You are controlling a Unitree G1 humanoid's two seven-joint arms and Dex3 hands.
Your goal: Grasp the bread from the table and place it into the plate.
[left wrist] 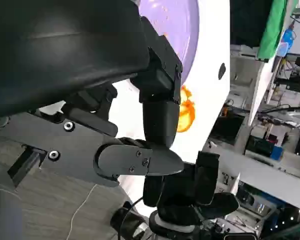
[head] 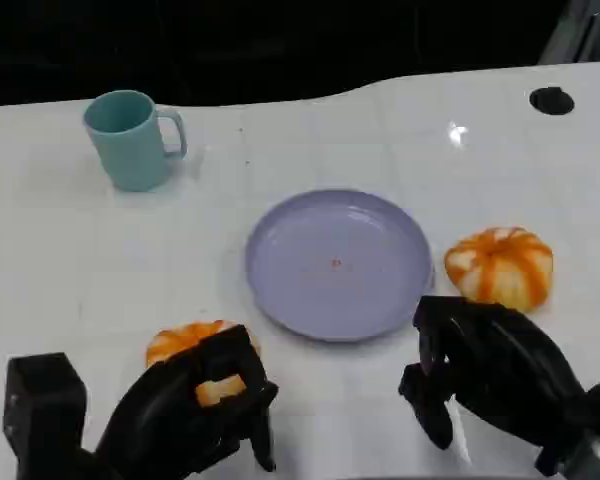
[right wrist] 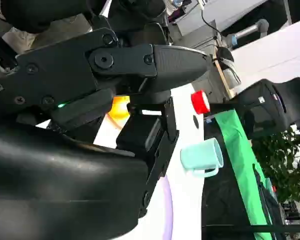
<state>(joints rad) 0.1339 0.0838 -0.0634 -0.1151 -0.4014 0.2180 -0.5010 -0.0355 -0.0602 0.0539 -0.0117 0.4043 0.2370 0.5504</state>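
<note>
Black left hand (head: 195,405) hovers in front of bread (head: 195,350) — right hand (head: 485,365) (empty) hovers.

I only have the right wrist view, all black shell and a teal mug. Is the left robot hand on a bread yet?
Observer: No, the left robot hand hovers clear of the near bread, this side of the plate.
Operator: Anything in the plate?
Observer: No bread in it.
Operator: And my right robot hand?
Observer: It holds nothing; a second bread sits just beyond it, right of the plate.
</note>
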